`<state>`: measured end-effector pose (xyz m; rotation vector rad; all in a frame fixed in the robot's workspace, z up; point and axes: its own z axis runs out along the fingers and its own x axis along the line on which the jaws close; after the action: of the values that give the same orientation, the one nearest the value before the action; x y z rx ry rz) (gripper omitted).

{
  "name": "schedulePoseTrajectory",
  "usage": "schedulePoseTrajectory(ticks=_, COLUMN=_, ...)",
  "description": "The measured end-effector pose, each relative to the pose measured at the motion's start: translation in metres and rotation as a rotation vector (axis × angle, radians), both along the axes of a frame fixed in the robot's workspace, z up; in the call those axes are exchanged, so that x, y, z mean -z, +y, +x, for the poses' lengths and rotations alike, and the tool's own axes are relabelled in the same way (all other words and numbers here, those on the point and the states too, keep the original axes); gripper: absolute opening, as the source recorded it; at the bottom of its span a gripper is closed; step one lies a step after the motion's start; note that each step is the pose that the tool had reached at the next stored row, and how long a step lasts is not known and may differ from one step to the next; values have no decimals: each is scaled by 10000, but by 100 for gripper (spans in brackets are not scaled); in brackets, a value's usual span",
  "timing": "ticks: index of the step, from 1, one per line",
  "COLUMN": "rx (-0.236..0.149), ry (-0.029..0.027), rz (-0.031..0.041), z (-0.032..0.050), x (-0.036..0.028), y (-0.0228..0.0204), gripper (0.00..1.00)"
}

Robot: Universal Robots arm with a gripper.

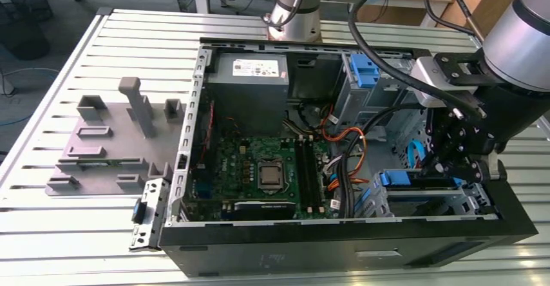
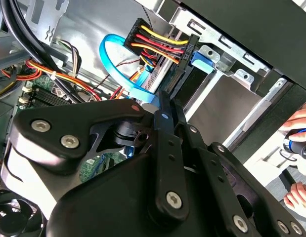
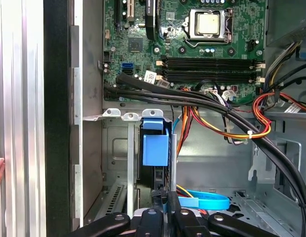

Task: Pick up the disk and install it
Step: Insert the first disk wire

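The disk stands on edge in the drive cage at the case's front corner, on the exterior view's right, and its blue caddy tab faces up. My gripper hangs right over that cage. In both wrist views the two black fingers lie against each other, with nothing between them. Their tips sit at the disk's dark end, just past the blue tab. In the second wrist view the gripper points along the disk's black edge toward a connector with red, yellow and orange wires.
The open computer case lies on a slatted metal table. It holds a motherboard, a grey power supply, a blue bracket and thick black cables. A blue flat cable loops beside the fingers. A grey fixture stands to the left, and a person's hand rests by the case.
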<state>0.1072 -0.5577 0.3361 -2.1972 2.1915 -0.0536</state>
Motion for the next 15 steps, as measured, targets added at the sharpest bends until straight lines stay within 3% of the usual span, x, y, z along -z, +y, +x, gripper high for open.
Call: schedulePoseTrajectory(ticks=15, rx=0, ry=-1, rz=5, z=0, x=30, y=0, gripper=16)
